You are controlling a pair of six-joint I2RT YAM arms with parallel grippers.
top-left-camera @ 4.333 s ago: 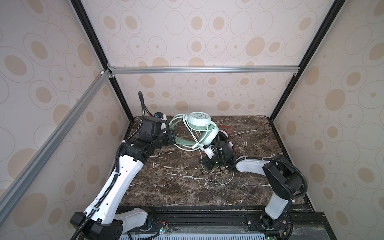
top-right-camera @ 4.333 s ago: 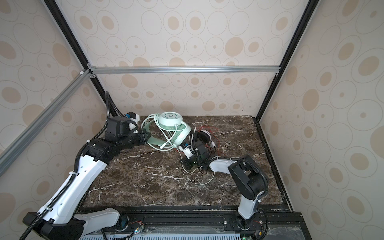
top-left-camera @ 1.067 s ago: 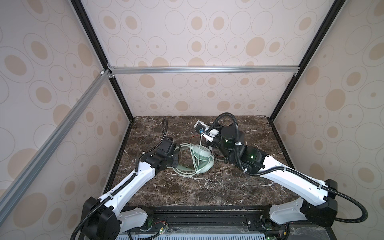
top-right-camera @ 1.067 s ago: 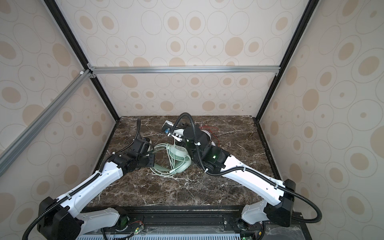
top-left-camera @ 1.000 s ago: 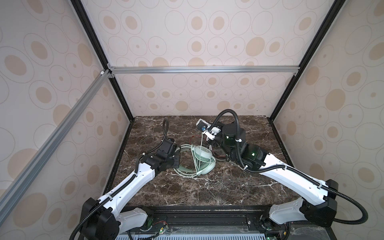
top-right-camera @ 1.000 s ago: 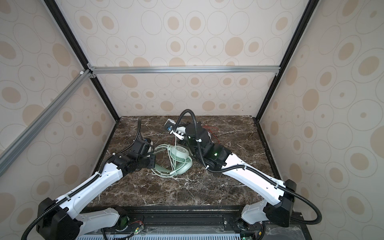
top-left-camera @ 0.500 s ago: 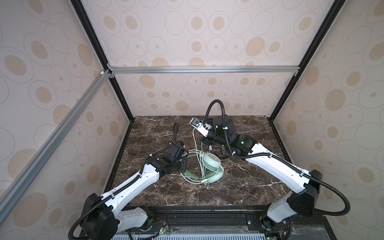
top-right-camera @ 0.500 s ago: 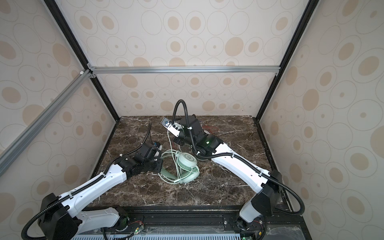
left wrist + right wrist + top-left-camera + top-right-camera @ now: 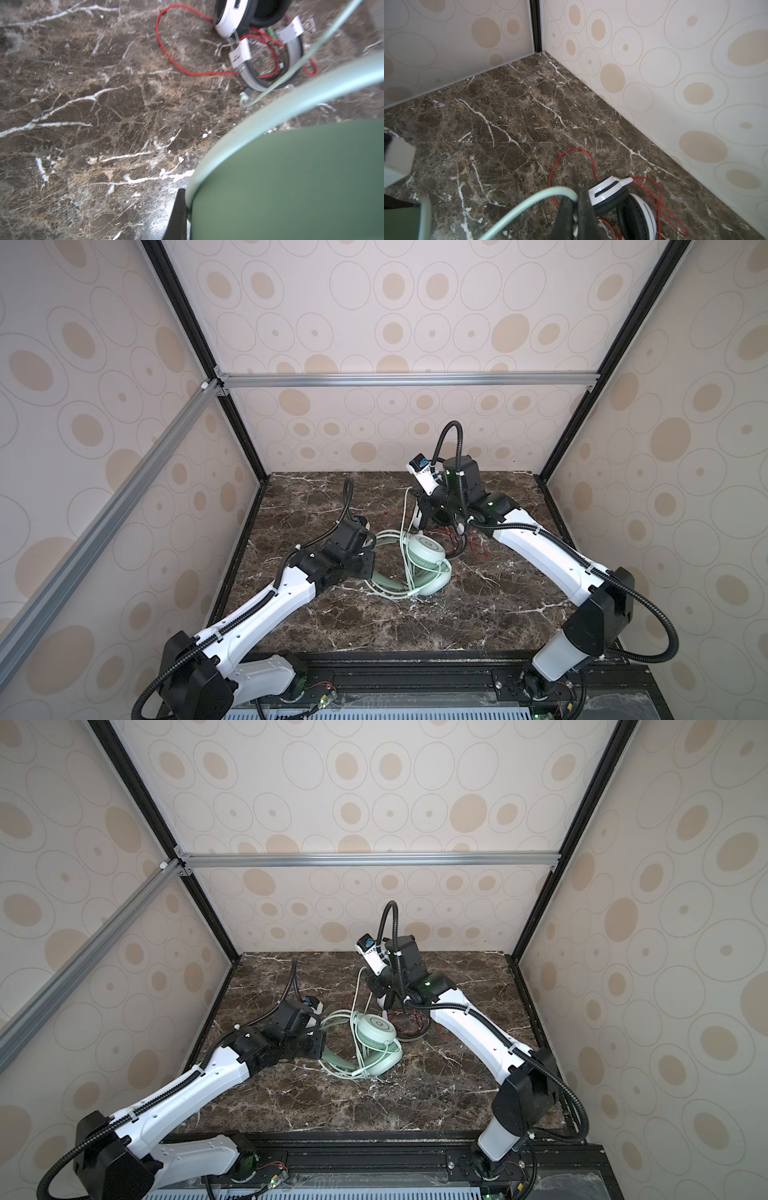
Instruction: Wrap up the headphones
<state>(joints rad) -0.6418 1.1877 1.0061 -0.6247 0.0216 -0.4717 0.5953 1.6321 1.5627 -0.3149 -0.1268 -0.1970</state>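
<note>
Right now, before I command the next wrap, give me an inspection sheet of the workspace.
Surface: brown marble tabletop, white-veined.
Job's things: mint green headphones are held up over mid-table; white-and-black headphones lie behind them, partly hidden by the right arm.
Clutter: nothing seen.
Grippers: left gripper shut on the mint pair's headband; right gripper above the white-and-black pair, fingers shut on the pale green cable.
Cables: pale green cable rises from the mint pair to the right gripper, with strands crossing the earcup; red cable lies in loose loops.
Surroundings: circle-patterned walls, aluminium frame bar.
</note>
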